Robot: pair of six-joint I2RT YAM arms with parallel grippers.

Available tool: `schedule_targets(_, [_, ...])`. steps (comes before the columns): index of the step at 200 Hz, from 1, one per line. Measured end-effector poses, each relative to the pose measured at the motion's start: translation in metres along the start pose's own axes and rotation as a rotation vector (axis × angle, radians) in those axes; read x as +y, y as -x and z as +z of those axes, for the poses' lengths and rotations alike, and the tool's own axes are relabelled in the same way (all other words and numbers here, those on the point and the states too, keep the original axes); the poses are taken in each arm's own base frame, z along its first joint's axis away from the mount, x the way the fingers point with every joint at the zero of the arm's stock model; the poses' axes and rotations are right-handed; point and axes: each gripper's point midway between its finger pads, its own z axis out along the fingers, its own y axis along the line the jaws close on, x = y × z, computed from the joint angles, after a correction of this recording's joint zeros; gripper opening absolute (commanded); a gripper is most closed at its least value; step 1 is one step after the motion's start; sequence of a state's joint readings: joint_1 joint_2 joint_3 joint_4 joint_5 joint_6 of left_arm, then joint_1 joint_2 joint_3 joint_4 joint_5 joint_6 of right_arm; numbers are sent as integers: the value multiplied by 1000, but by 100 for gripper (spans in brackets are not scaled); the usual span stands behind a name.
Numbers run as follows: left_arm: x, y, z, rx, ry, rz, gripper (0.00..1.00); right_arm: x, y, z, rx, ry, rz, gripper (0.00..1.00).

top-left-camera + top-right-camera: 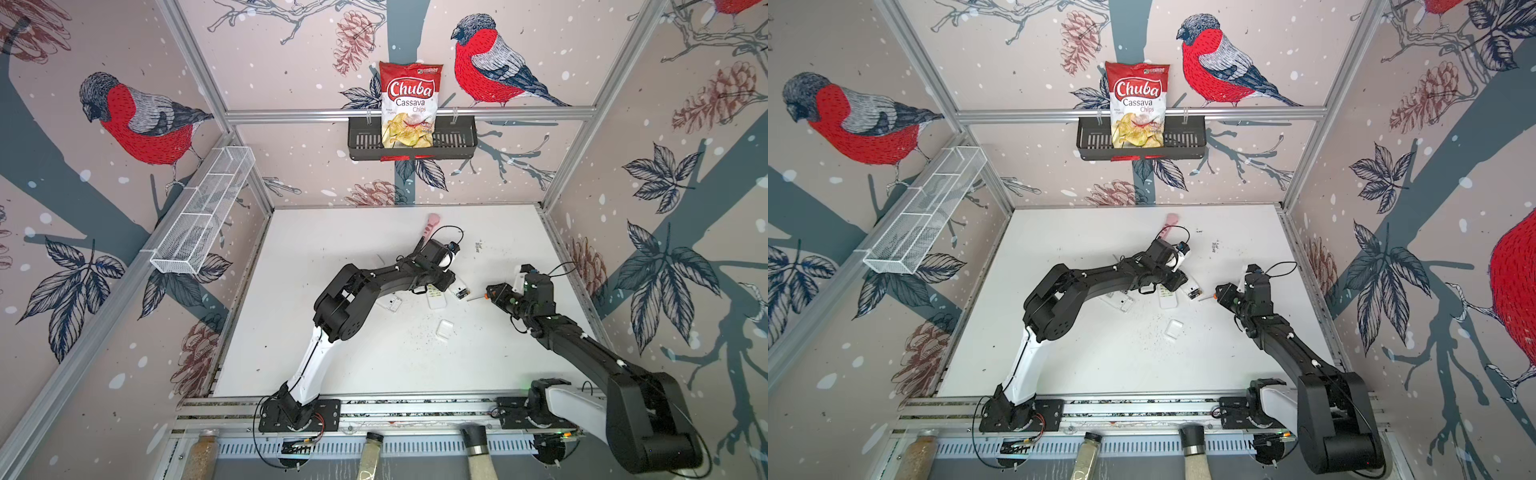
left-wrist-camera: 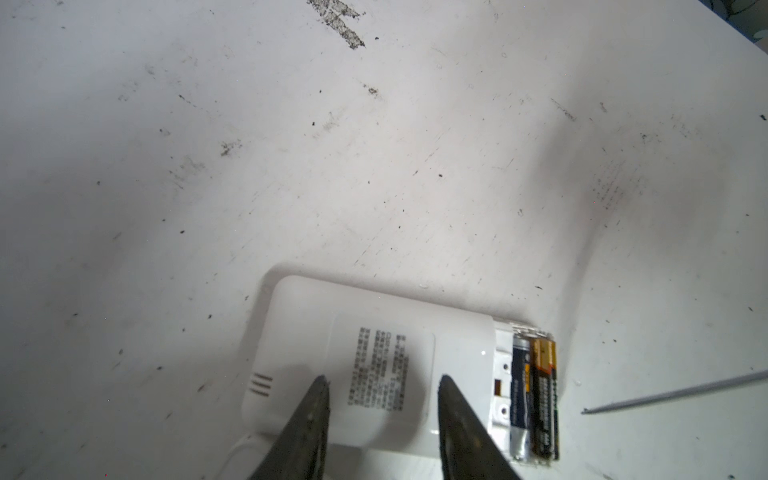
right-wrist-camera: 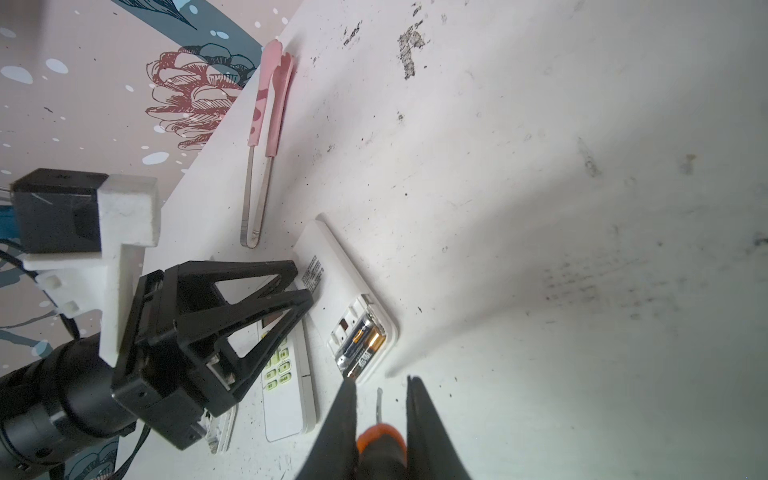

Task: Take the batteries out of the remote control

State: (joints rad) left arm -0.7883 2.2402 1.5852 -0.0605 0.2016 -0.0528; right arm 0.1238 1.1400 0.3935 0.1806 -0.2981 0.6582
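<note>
A scuffed white tabletop [image 1: 374, 365] carries a white plastic remote control [image 2: 374, 328], lying face down with its printed label up, near the middle. The battery bay at one end is uncovered, and two slim cylindrical batteries [image 2: 536, 395] sit in it side by side, touching: one dark blue with a silver end, one black and gold.

The left tool [image 2: 383, 380] is over the labelled back of the remote. Its two dark fingers are parted with nothing between them; whether the tips press on the plastic cannot be told. The right tool [image 3: 381, 382] is clenched on an orange-and-black-handled screwdriver [image 3: 380, 440]. The thin metal shaft points towards the battery end of the remote, with its tip near the edge but apart from it.

Just beside the face-down remote lies a second white remote with pale green buttons [image 3: 286, 374], face up, partly hidden behind the left tool. Pink-handled metal tongs [image 3: 266, 104] lie further back, near the tabletop's far edge. In both top views a small white rectangular cover [image 1: 444, 329] lies alone, nearer the arms' bases than the remotes
</note>
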Motion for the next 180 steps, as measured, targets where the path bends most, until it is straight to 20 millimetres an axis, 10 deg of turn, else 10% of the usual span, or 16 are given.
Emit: schedule_targets(180, [1, 0, 0, 11, 1, -3, 43, 15, 15, 4, -22, 62, 8, 0])
